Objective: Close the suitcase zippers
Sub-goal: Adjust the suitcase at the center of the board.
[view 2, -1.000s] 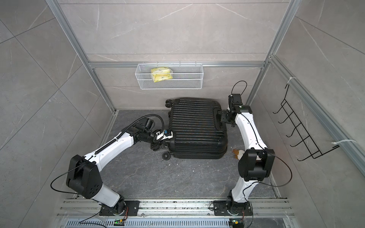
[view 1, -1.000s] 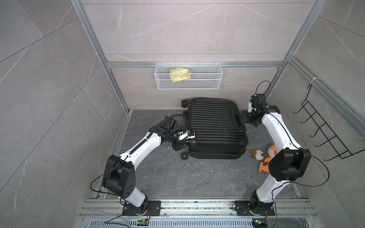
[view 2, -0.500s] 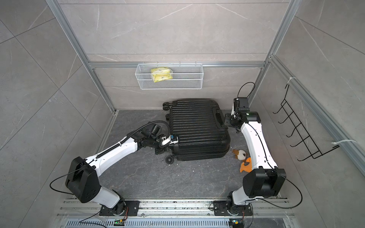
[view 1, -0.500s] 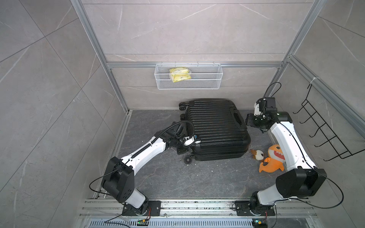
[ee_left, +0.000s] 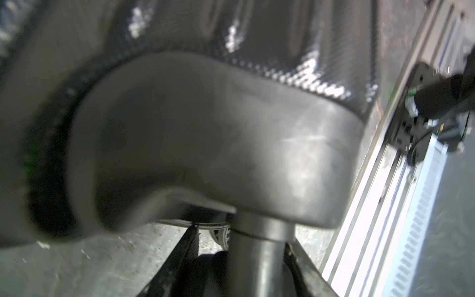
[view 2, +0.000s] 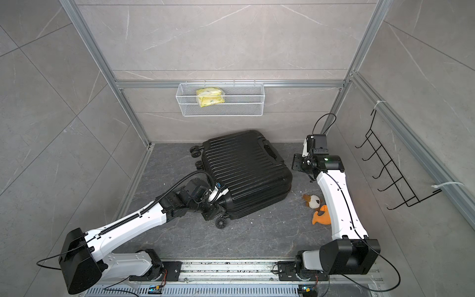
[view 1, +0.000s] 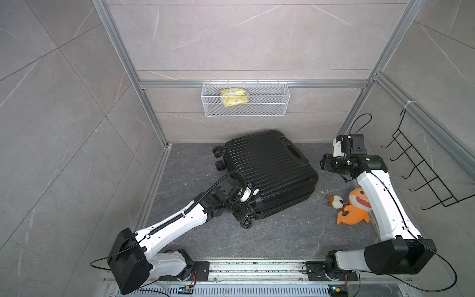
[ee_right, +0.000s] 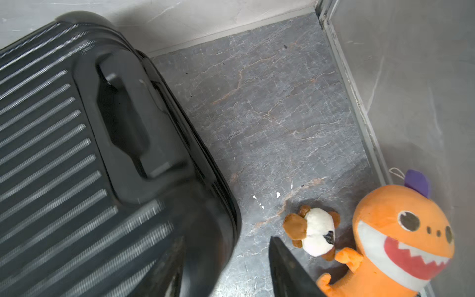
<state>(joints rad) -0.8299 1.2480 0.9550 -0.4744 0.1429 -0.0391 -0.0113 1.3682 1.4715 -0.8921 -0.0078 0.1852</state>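
The suitcase (view 1: 270,174) lies flat on the floor (view 1: 282,239). It is close to the floor's back edge, about in the middle. It is turned a little, so one corner points at the back wall. Its two black halves lie shut on each other. The zipper (view 1: 284,204) is the thin line between the halves, down the side. It is too small to tell if it is zipped. A handle (view 1: 293,152) sits on the top half, on the side toward the floor's right edge. One wheel (view 1: 247,223) stands at the suitcase corner that is nearest the floor's front edge.

The left gripper (view 1: 243,207) is down at that corner, right by the wheel. In the left wrist view its fingers (ee_left: 185,257) stand on both sides of the wheel's post (ee_left: 257,259). I cannot tell if they squeeze it.

The right gripper (view 1: 324,164) hangs in the air beside the suitcase, on the handle side. It does not touch the suitcase. Its fingers (ee_right: 290,270) are apart and hold nothing.

Two soft toys lie near the floor's right edge. The orange toy (view 1: 356,208) is big. The brown and white toy (view 1: 335,201) is small and lies just beside it.

A wire basket (view 1: 267,110) hangs on the back wall with a yellow bag (view 1: 234,97) inside. A black hook rack (view 1: 421,174) hangs on the right wall.
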